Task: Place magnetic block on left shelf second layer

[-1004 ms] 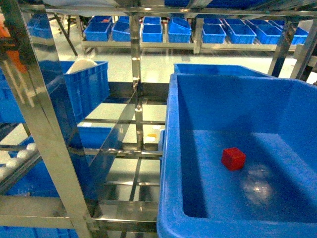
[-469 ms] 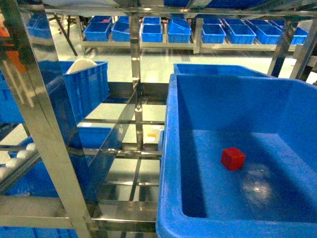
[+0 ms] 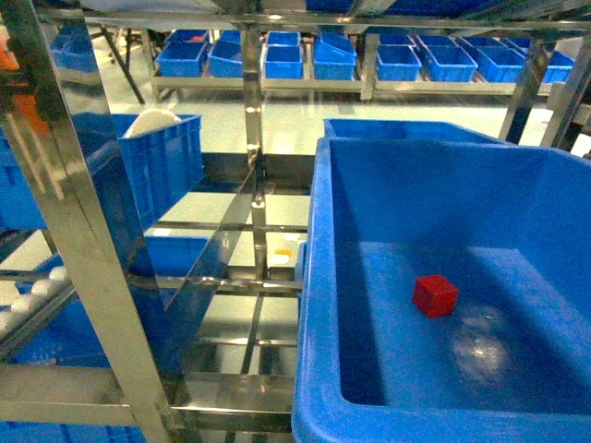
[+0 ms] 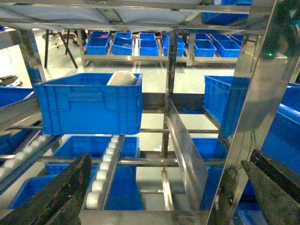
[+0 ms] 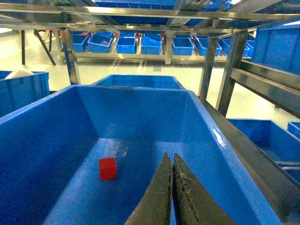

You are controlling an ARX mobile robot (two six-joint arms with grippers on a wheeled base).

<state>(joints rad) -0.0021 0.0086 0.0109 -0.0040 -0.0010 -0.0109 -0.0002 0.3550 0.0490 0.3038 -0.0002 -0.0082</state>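
- Red and matte, the magnetic block (image 3: 435, 295) lies on the floor of the big blue crate (image 3: 319, 277), exactly where it was a second ago; nothing in the head view has shifted, so the pick has not begun.
- Right claw (image 5: 172, 161) hangs inside that crate with its fingers pressed together and nothing between them, the block (image 5: 107, 168) off to its left and apart from it.
- Left claw (image 4: 164, 187) is spread wide, its two fingers at the bottom corners of its own view, facing the steel rack.
- Left shelf second layer (image 4: 140, 161) shows roller rails and bare steel cross-bars; another blue crate (image 4: 89, 103) with a white object (image 4: 122, 77) in it sits further back on it.
- Judged from this, the block first has to come up over the crate's tall wall, and then pass the shiny upright (image 3: 83, 249) and the steel divider (image 4: 185, 150) that stand between the crate and the left bay.
- Rows of small blue bins (image 3: 277, 55) on the far racks play no part.
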